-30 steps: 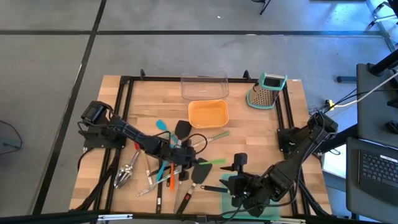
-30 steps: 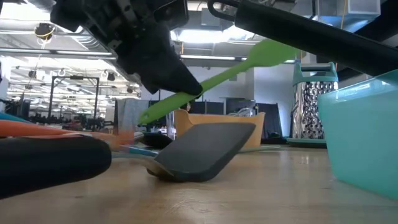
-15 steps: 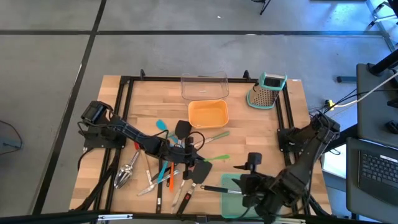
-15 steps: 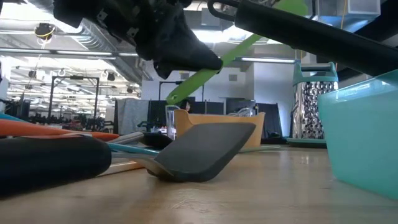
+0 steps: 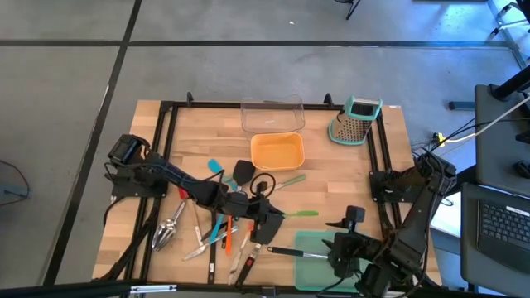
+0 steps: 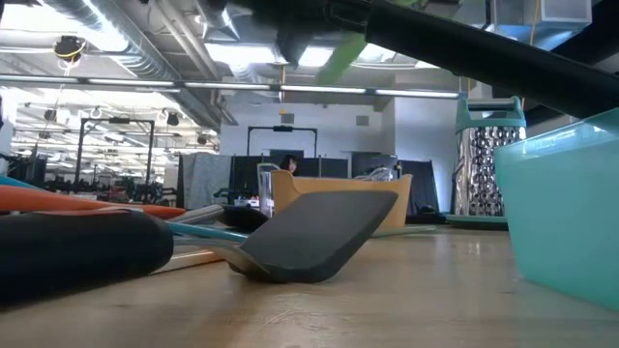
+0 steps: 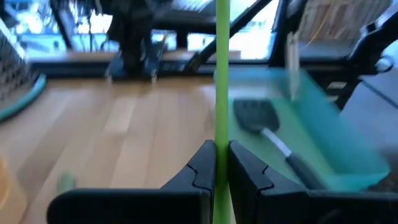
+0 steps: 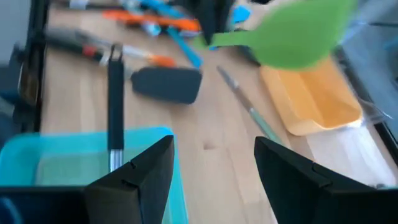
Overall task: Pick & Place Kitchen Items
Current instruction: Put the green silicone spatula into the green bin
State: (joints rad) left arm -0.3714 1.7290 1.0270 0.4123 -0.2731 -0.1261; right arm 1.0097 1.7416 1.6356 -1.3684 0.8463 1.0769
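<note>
My left gripper (image 5: 267, 217) is shut on a green silicone spatula (image 5: 302, 213) above the table's middle, beside a pile of utensils (image 5: 222, 230). The spatula's blade (image 8: 298, 34) points toward the teal tray (image 5: 321, 263) at the near right. A black spatula with a steel handle (image 5: 291, 251) lies with its head in that tray (image 7: 254, 115). My right gripper (image 5: 341, 245) is open and empty over the tray's right part. Another black spatula (image 6: 319, 232) lies on the table. My left gripper pinches the green spatula's handle (image 7: 221, 146) between its two fingers. The fingers come from the table's left, and the handle runs on past their tips toward the right. The spatula is lifted clear of the table, its blade end (image 6: 338, 53) slanting up.
An orange tray (image 5: 277, 151) and a clear tray (image 5: 272, 114) stand at the far middle. A steel box grater with a teal top (image 5: 358, 120) stands at the far right. Steel tongs (image 5: 170, 228) lie at the near left. Black frame rails run along the table's sides.
My left gripper has risen and gone toward the table's right edge, toward the teal tray, carrying the green spatula up clear of the pile. My right gripper has drawn back toward the table's right edge. The black spatula in the tray has stayed where it was.
</note>
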